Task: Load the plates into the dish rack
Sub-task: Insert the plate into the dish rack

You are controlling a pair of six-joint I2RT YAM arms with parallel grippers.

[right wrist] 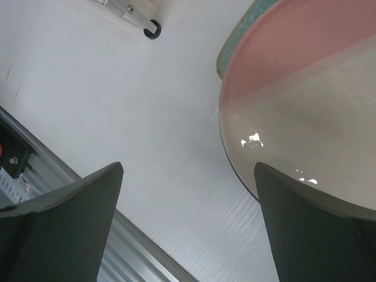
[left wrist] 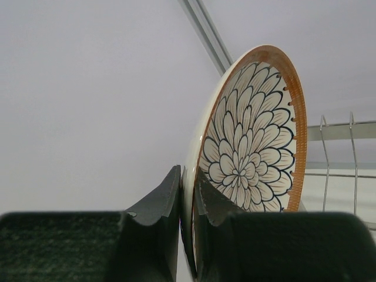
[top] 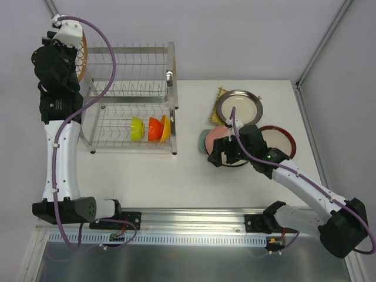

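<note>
Silver rack (top: 171, 64), three bowls (top: 154, 128), five plates (top: 238, 107); right gripper (right wrist: 188, 176) splayed, left gripper (left wrist: 187, 176) pinching sixth plate (left wrist: 249, 147)

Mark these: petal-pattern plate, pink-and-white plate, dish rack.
petal-pattern plate (left wrist: 238, 172), left wrist view, centre of the flower pattern
pink-and-white plate (right wrist: 305, 103), right wrist view, cream half beside the pink
dish rack (top: 171, 61), top external view, right tubular post

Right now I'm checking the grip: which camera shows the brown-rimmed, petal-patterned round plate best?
The left wrist view: the brown-rimmed petal-pattern plate stands on edge, pattern clear, rim pinched in the left gripper. Top external shows only a sliver of its rim behind the left arm; right wrist shows none.
</note>
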